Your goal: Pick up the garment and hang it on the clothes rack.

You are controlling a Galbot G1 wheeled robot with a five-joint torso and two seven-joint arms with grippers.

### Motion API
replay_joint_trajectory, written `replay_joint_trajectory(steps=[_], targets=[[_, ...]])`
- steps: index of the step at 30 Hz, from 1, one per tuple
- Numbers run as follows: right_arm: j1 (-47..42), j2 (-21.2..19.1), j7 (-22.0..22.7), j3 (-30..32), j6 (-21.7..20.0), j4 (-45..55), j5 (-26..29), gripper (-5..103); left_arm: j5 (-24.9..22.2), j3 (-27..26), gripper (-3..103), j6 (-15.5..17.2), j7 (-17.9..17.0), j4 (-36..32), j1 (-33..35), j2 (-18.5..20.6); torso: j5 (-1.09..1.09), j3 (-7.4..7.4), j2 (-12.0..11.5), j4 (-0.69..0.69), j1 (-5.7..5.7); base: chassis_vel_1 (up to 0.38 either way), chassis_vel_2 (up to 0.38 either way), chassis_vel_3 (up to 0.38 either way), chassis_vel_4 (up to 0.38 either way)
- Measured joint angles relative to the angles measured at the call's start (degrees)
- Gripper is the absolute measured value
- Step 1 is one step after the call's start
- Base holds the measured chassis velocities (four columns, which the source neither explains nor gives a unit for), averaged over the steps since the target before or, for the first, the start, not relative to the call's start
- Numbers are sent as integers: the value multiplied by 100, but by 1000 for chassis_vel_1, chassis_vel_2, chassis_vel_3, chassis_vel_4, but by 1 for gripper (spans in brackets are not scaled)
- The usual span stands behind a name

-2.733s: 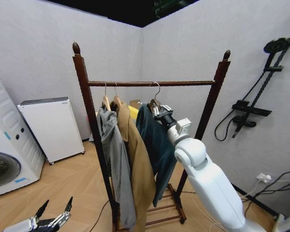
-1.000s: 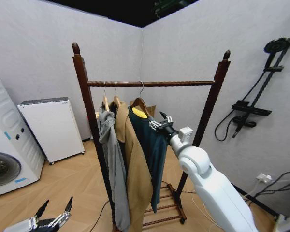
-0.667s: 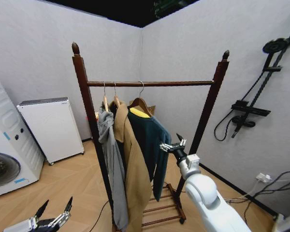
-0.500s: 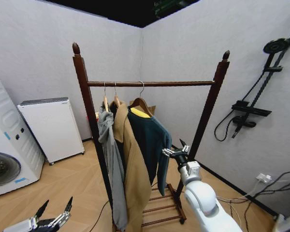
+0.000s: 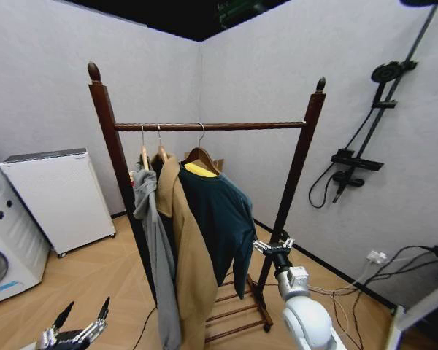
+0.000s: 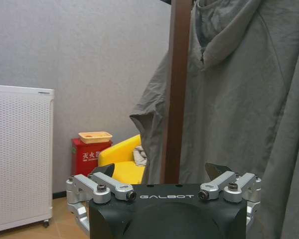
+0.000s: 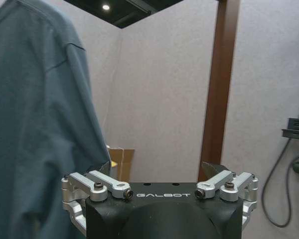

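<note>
Left tool [image 5: 79, 332] idles open, low and left of the clothes rack [image 5: 204, 126]. The teal garment [image 5: 215, 215] hangs from the rack's rod beside the tan coat [image 5: 186, 262]. Right tool [image 5: 273, 246], open and empty, sits near its sleeve; a careless swing could snag cloth.

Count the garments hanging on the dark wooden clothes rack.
3, side by side on the top rod: a grey hooded sweatshirt nearest the left post, a long tan coat in the middle, and a dark teal long-sleeved shirt rightmost. More could hide behind.

left claw [image 6: 165, 186] spread, empty | rack post [image 6: 175, 89] ahead | grey hoodie [image 6: 234, 89] beside
</note>
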Motion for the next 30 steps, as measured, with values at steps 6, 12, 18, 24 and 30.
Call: replay_joint_trajectory(steps=[6, 12, 18, 24, 30], targets=[[-136, -81, 2, 184, 177, 5, 18, 100, 0, 0, 100, 0, 0, 0, 0, 0, 0, 0, 0, -1, 1, -96, -104, -105, -98], [-226, -93, 12, 192, 214, 129, -3, 100, 0, 0, 100, 0, 0, 0, 0, 0, -1, 0, 0, -1, 1, -116, -122, -117, -116], [-239, -5, 41, 60, 238, 187, -171, 100, 0, 0, 100, 0, 0, 0, 0, 0, -1, 0, 0, 0, 1, -123, -124, -131, -126], [-201, 31, 84, -58, 226, 200, -268, 100, 0, 0, 100, 0, 0, 0, 0, 0, 0, 1, -1, -1, 3, -104, -146, -130, -100], [-209, 54, 101, -125, 204, 234, -319, 100, 0, 0, 100, 0, -1, 0, 0, 0, -1, 0, -1, 0, 2, -32, -233, -220, -25]])
